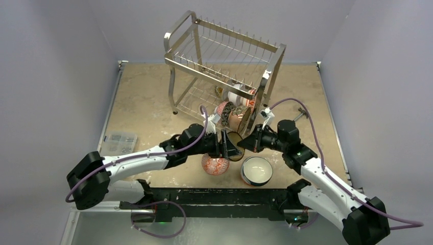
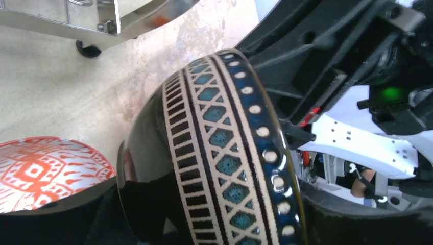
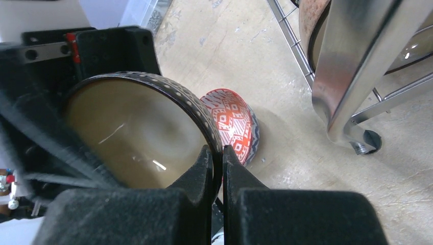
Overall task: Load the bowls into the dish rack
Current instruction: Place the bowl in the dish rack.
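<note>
A dark bowl with a teal and cream patterned band and a tan inside is held on edge above the table between both grippers. My left gripper is closing on it from the left, fingers on either side of it. My right gripper is shut on its rim. A red-patterned bowl lies on the table just below. A white bowl with a blue rim sits upright near the front. The chrome dish rack stands behind, with several bowls in its lower tier.
A clear plastic parts box lies at the left edge of the table. The rack's front right leg and caster stand close to my right gripper. Grey walls close in the table on three sides.
</note>
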You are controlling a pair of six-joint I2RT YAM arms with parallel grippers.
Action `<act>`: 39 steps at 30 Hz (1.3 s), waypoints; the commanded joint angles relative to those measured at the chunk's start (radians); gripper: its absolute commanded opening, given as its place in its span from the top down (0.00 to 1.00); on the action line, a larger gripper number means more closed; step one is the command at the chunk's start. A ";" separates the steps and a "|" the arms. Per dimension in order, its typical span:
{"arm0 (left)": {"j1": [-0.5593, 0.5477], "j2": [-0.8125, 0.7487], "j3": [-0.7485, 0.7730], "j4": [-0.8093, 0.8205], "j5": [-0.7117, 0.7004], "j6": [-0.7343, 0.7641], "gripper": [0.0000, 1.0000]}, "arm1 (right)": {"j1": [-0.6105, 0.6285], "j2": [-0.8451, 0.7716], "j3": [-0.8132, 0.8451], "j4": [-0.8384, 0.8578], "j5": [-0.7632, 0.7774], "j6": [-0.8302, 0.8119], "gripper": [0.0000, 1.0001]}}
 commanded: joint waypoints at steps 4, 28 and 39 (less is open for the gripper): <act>0.049 0.012 0.043 0.025 0.054 -0.016 0.95 | -0.003 -0.017 0.047 0.058 -0.008 0.033 0.68; 0.349 0.265 0.354 -0.236 -0.702 0.867 1.00 | -0.003 -0.053 0.063 -0.027 0.039 0.003 0.11; 0.349 0.422 0.351 0.092 -0.806 1.120 1.00 | -0.003 -0.051 0.061 -0.036 0.038 -0.004 0.11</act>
